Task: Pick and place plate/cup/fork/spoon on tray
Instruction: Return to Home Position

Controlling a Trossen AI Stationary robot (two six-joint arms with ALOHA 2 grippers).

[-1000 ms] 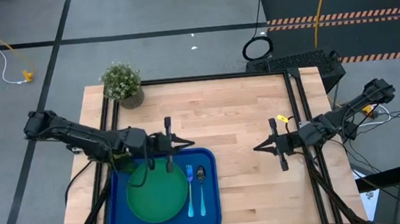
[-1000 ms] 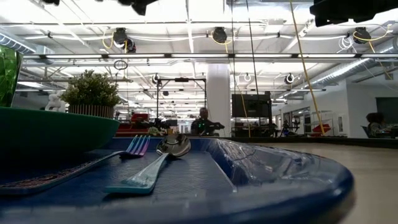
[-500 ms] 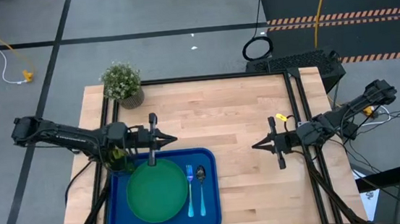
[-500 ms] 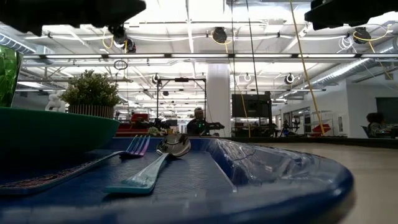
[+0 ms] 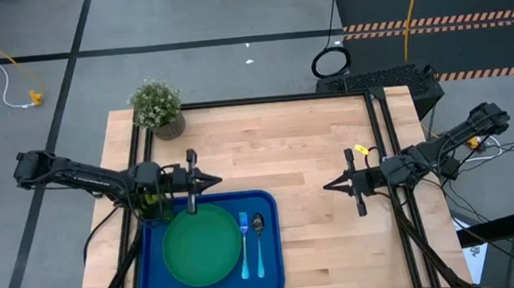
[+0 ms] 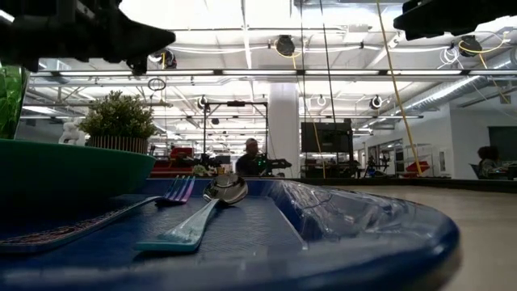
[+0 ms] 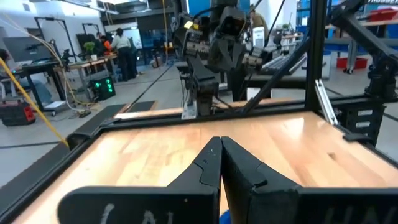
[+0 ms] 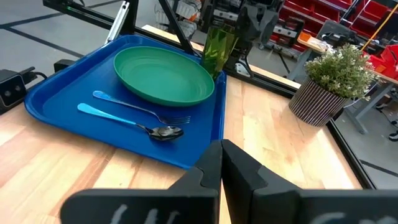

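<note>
- Sitting in the lower left of the high view, the dark-blue tray (image 5: 270, 236) rests on the wooden tabletop (image 5: 304, 149) and carries all the tableware.
- The round green plate (image 5: 201, 247) lies flat in the middle of the tray.
- The light-blue fork (image 5: 244, 243) lies just right of the plate, and the spoon (image 5: 259, 242) lies beside the fork, silver bowl toward the top of the frame.
- The olive-green cup (image 8: 219, 46) stands upright at the tray's upper left corner, partly hidden under the left arm in the high view.
- The left gripper (image 5: 213, 179) hovers above the tray's upper edge, jaws clenched on nothing.
- The right gripper (image 5: 329, 188) hangs over bare wood at centre right, well apart from the tray, jaws also clenched and empty.
- All four pieces appear placed, so the task looks essentially finished.
- A potted plant (image 5: 157, 106) stands at the tabletop's upper left corner.
</note>
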